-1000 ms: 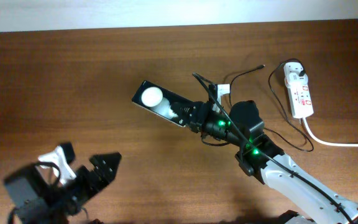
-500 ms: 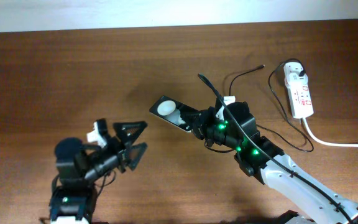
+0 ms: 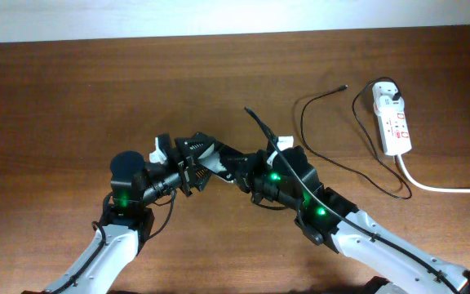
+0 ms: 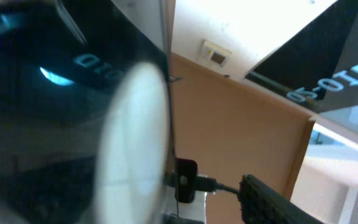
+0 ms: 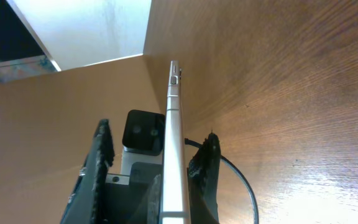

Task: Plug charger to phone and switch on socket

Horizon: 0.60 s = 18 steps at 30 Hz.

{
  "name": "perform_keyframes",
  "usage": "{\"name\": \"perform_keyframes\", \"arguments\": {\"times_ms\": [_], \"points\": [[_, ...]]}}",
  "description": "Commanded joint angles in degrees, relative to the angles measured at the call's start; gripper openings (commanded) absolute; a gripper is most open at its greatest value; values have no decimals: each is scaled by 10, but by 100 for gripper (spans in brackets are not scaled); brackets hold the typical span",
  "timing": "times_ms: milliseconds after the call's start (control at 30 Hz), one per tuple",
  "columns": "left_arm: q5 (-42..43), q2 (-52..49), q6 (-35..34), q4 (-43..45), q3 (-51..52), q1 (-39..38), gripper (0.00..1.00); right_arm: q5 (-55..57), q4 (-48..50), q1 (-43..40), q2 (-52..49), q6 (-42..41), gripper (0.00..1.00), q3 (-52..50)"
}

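My right gripper (image 3: 247, 167) is shut on the phone (image 3: 221, 158) and holds it tilted above the table's middle. In the right wrist view the phone (image 5: 174, 124) stands edge-on between my fingers (image 5: 157, 132). My left gripper (image 3: 194, 162) is open, its fingers around the phone's free end; the glossy screen (image 4: 73, 112) fills the left half of the left wrist view, with one finger (image 4: 328, 68) at the lower right. The charger cable (image 3: 304, 122) loops on the table, its tip (image 3: 345, 86) lying free and its white plug (image 3: 388, 88) in the socket (image 3: 394, 124) at the far right.
The socket's thick white cord (image 3: 447, 189) runs off the right edge. The black cable's loop lies just right of my right arm (image 3: 357, 229). A pale wall strip (image 3: 219, 16) borders the table's far edge.
My right gripper has carried the phone slightly nearer. My left arm has come up from the lower left and moved right until its open fingers reached the phone.
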<state>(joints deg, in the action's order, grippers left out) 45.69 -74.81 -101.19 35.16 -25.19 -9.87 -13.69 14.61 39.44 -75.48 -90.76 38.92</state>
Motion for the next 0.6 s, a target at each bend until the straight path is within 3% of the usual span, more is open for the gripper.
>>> {"name": "perform_keyframes", "arguments": {"times_ms": [0, 133, 533, 567], "points": [[-43, -6, -1, 2, -5, -3, 52, 15, 9, 5, 8, -4, 4, 7], [-61, -6, -8, 2, -5, -3, 29, 13, 9, 5, 8, -4, 4, 7], [-70, -6, -17, 2, -5, -3, 0, -39, 15, 7, 8, -26, 5, 7], [-70, -6, -16, 2, -5, -3, 0, -38, 0, 7, 8, -26, 10, 7]]}}
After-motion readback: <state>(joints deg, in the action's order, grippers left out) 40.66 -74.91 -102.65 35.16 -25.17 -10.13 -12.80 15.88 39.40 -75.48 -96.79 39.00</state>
